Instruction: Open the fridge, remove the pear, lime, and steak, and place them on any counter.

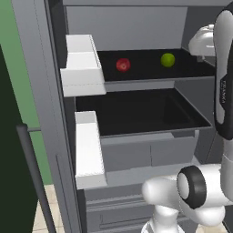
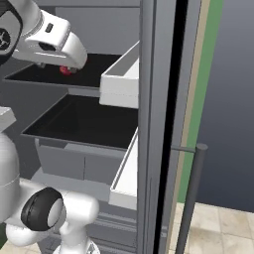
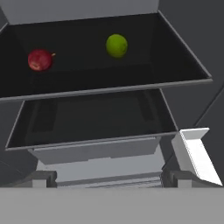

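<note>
Fridge (image 1: 54,113): both doors stand open, so you work straight into the interior; the white door bins (image 1: 82,66) flank the opening on each side.
Pear (image 3: 40,59): you find it on the upper dark shelf (image 3: 175,52), toward the left in the hand view, resting on its own, stem pointing sideways.
Lime (image 3: 117,45): it sits on the same shelf, well apart from the pear and deeper toward the back wall.
Steak: you cannot place it from these pictures; it may lie elsewhere in the fridge, so look again once the fruits are out.
Claw (image 3: 109,180): released, its 2 fingers spread wide with nothing between them, outside the shelf front and aimed down the fridge interior.
Step in hand: by the look of it, reaching in for the 1st fruit.
Approach: bring the claw in level with the upper shelf, above its front lip, so the fingers clear the edge before you drop them.
Grip: centre the fruit between the fingers and close at its widest part; both are round and will likely roll if you nudge 1 side first.
Order: the pear sits nearer the front, so take it before the lime.
Risk: watch the forearm (image 2: 54,37) near the door bin on the right side as you pull back toward the tabletop.
</note>
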Robot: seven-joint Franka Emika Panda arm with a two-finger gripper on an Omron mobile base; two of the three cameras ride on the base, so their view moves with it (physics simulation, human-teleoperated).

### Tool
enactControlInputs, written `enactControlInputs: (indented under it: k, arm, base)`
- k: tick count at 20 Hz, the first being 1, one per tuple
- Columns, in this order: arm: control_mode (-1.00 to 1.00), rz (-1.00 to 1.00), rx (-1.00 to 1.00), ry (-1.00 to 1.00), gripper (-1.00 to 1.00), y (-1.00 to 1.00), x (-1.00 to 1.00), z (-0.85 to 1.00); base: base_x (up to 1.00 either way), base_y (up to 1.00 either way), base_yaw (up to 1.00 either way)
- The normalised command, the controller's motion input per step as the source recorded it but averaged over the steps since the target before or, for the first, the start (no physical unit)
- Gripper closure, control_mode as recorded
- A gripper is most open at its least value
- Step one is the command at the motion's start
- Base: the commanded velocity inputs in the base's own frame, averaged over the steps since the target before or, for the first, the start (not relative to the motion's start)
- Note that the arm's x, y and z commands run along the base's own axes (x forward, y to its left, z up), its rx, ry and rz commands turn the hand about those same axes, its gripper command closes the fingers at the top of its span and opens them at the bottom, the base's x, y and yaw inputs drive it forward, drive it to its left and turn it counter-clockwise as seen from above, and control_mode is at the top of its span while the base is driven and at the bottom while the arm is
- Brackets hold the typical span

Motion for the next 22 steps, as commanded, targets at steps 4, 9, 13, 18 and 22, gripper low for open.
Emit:
enactControlInputs:
  k: [4, 9, 13, 18, 22]
  arm:
    - [-1.0, 0.01, 0.0, 0.0, -1.0, -0.03, 0.84, -0.16]
    - [-1.0, 0.0, 0.0, 0.0, -1.0, -0.11, 1.0, -0.37]
    - [-1.0, 0.0, 0.0, 0.0, -1.0, -0.02, 0.8, -0.58]
    - [-1.0, 0.0, 0.0, 0.0, -1.0, -0.01, 0.61, -0.44]
    - [-1.0, 0.0, 0.0, 0.0, -1.0, -0.12, 0.58, -0.03]
  base:
    - [0.0, 0.0, 0.0]
    - [0.0, 0.0, 0.0]
    - [0.0, 0.0, 0.0]
    - [0.0, 0.0, 0.0]
    - [0.0, 0.0, 0.0]
